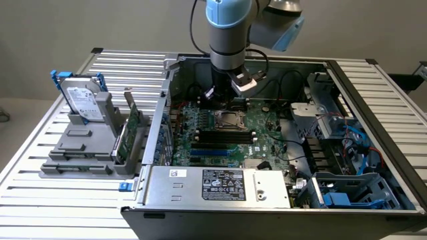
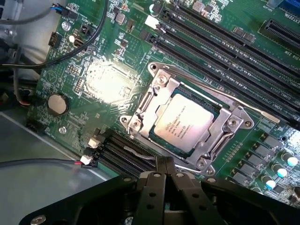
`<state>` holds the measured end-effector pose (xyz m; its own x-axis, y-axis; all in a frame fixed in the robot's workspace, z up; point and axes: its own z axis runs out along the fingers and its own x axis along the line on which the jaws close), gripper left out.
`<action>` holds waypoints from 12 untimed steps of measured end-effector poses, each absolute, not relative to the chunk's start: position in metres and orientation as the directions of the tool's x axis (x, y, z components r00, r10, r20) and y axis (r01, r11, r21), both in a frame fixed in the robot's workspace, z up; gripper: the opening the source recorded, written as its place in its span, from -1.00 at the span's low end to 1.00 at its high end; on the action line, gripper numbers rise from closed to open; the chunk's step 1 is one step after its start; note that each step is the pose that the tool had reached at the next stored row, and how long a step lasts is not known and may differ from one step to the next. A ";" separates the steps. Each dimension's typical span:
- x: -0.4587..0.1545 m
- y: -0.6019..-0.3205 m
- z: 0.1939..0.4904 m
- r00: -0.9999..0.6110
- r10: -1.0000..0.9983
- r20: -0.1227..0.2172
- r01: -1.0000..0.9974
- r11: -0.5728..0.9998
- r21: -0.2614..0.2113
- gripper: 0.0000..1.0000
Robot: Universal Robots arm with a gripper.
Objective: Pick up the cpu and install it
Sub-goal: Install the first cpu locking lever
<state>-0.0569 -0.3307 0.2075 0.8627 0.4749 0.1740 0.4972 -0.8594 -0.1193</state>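
Cpu is sitting flat inside the metal socket frame on the green motherboard, silvery top facing up. Pincer is hovering just beside the socket's edge, fingers pressed together and gripping nothing. In the exterior view the arm is reaching down into the open computer case, over the board's middle. Hard drive is standing upright in a grey holder on the slatted counter, well apart towards the exterior view's left.

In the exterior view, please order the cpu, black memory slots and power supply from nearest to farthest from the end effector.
1. cpu, directly below the end effector.
2. black memory slots, just past the cpu, nearer the camera.
3. power supply, at the case's near edge.
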 end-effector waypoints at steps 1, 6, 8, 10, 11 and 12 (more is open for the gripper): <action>-0.060 -0.331 0.208 0.862 0.479 0.167 0.500 -0.858 -0.121 -0.79; -0.062 -0.324 0.211 0.858 0.488 0.161 0.508 -0.852 -0.125 -0.79; -0.062 -0.324 0.211 0.857 0.490 0.161 0.510 -0.851 -0.125 -0.79; -0.062 -0.324 0.211 0.856 0.492 0.161 0.512 -0.850 -0.125 -0.79; -0.062 -0.324 0.211 0.855 0.493 0.161 0.513 -0.849 -0.125 -0.79; -0.062 -0.324 0.211 0.855 0.493 0.161 0.513 -0.849 -0.125 -0.79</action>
<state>-0.0624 -0.3244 0.2106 0.8549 0.4934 0.1606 0.5135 -0.8490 -0.1250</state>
